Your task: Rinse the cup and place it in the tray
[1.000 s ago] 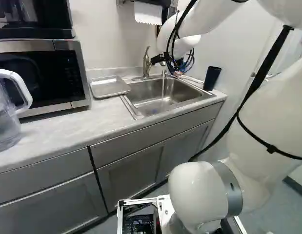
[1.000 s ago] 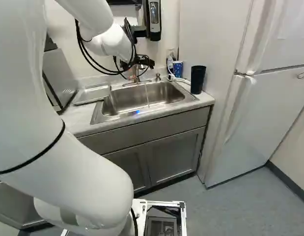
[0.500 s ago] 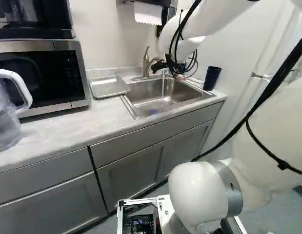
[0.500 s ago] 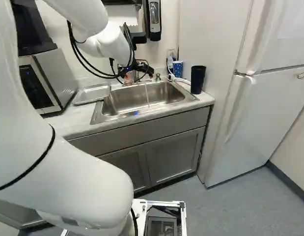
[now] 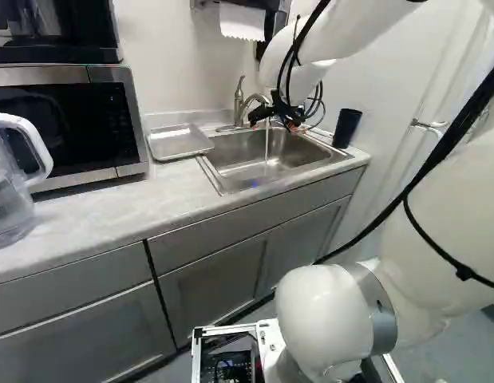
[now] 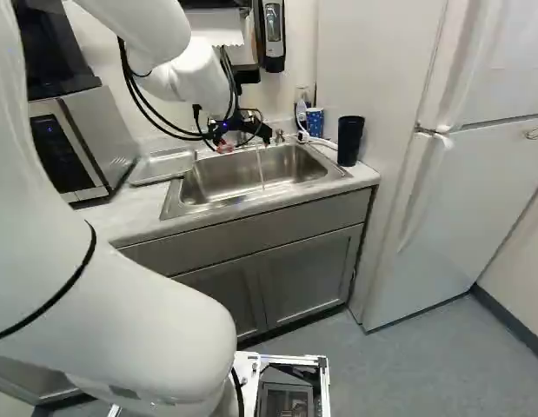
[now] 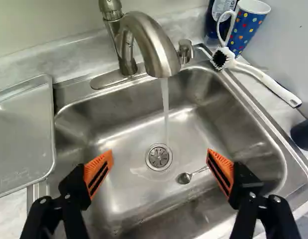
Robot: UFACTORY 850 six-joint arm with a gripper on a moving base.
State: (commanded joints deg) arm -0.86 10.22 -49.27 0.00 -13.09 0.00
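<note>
Blue polka-dot mug (image 7: 246, 31), probably the target, stands upright beyond the sink (image 7: 129, 124), ahead of the open end effector (image 7: 159, 153).

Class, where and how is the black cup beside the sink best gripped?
Probably grip the black cup by its upper body, coming from over the sink, jaws around it: it stands upright, shows no handle and widens upward, while a white panel rises behind.
</note>
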